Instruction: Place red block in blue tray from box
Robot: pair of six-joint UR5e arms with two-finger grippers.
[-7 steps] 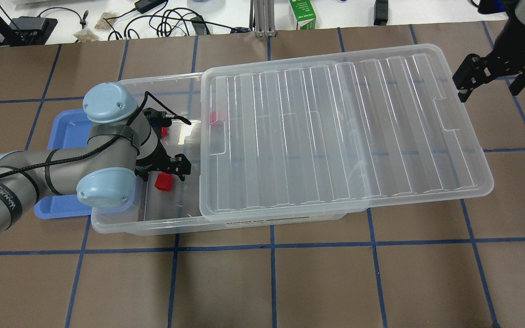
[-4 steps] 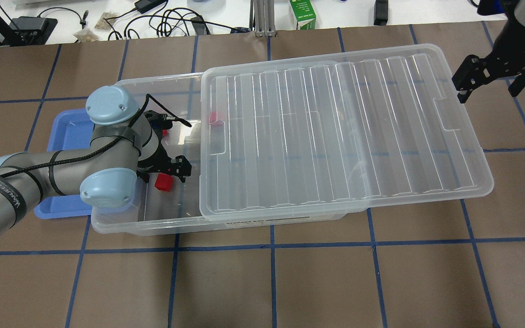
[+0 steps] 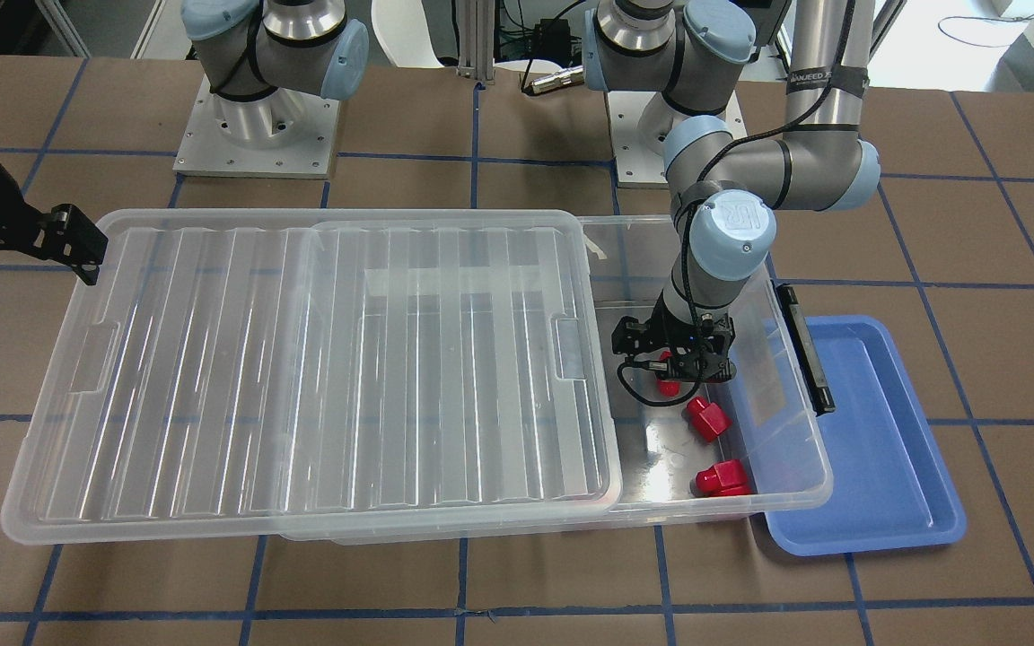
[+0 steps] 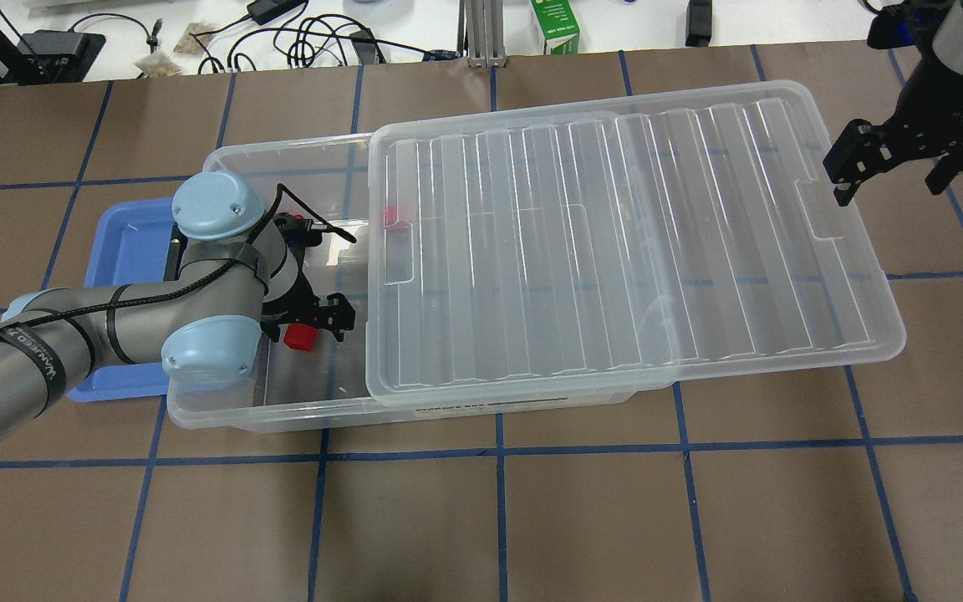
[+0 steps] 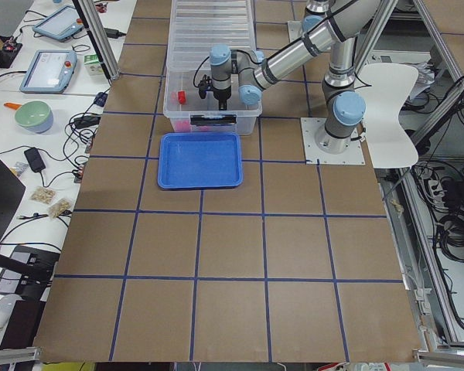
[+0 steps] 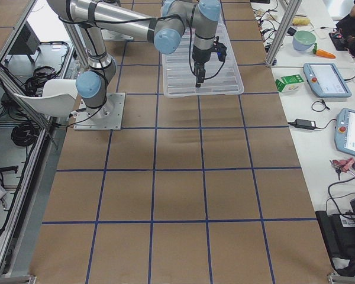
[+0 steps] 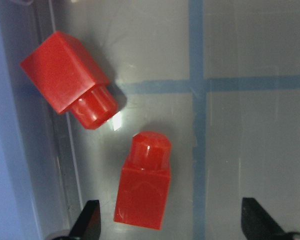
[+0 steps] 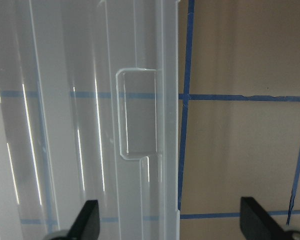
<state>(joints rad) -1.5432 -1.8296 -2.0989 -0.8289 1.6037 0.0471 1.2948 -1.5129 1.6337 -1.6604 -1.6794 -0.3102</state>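
Note:
The box point(image 4: 281, 410) lies with its lid point(image 4: 615, 242) slid to the right, so its left end is open. Three red blocks lie in that end: one point(image 3: 668, 388) under my left gripper, two point(image 3: 705, 419) point(image 3: 722, 479) farther out. My left gripper point(image 4: 304, 328) is open, low inside the box. In the left wrist view one red block point(image 7: 142, 192) lies between the fingers point(image 7: 90, 222), close to the left one, and another point(image 7: 65, 75) lies by the box wall. The blue tray point(image 4: 126, 242) sits against the box's left end. My right gripper point(image 4: 895, 163) is open and empty above the lid's right edge point(image 8: 165, 125).
The box's black clip handle point(image 3: 804, 350) is on the end wall between the red blocks and the blue tray point(image 3: 876, 449). The lid point(image 3: 302, 359) overhangs the box. Cables and a green carton point(image 4: 555, 25) lie beyond the table's far edge.
My left gripper has come down around the red block. My right gripper has stayed over the lid's edge.

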